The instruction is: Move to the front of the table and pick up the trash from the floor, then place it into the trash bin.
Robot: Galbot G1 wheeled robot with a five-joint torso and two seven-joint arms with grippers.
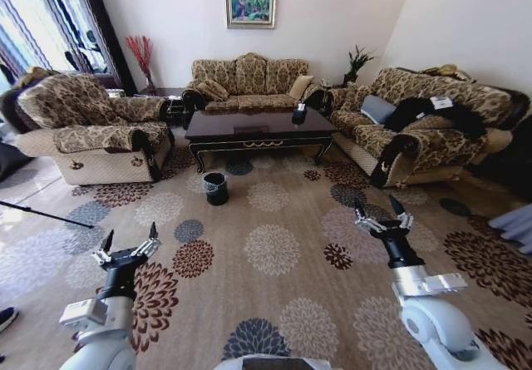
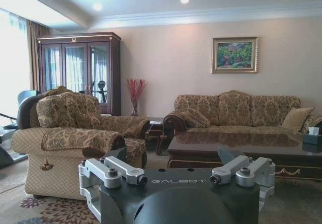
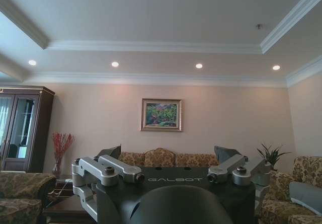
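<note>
Both grippers' metal fingers (image 1: 108, 241) spread wide over patterned carpet (image 1: 274, 249) near round black bin (image 1: 215, 188).

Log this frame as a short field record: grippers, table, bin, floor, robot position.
left gripper: open, empty, raised over the floor at the robot's left
right gripper: open, empty, raised at the robot's right
table: ahead, across the carpet, between the sofas; small dark box on its far right
trash bin: on the floor just in front of the table's left end
trash: none identifiable on the carpet from here
robot position: well back from the table
</note>
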